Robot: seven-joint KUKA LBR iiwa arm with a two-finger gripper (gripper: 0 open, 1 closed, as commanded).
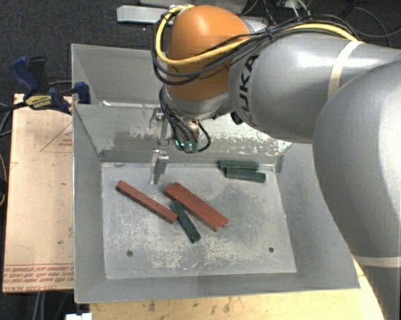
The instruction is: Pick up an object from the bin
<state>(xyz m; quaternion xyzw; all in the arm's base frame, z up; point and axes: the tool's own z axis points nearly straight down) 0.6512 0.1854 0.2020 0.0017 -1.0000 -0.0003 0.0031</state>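
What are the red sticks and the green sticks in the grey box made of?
The two red-brown sticks look like painted wood or plastic: flat matte colour, sharp straight edges. The three dark green sticks look the same. I cannot tell which. The box looks like scuffed metal.

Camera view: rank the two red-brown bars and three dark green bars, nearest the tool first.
From the tool:
1. Thin red-brown bar, left, and wide red-brown bar, centre: too close to call.
2. Centre green bar, mid-floor.
3. Back-right green bars, by rear wall.
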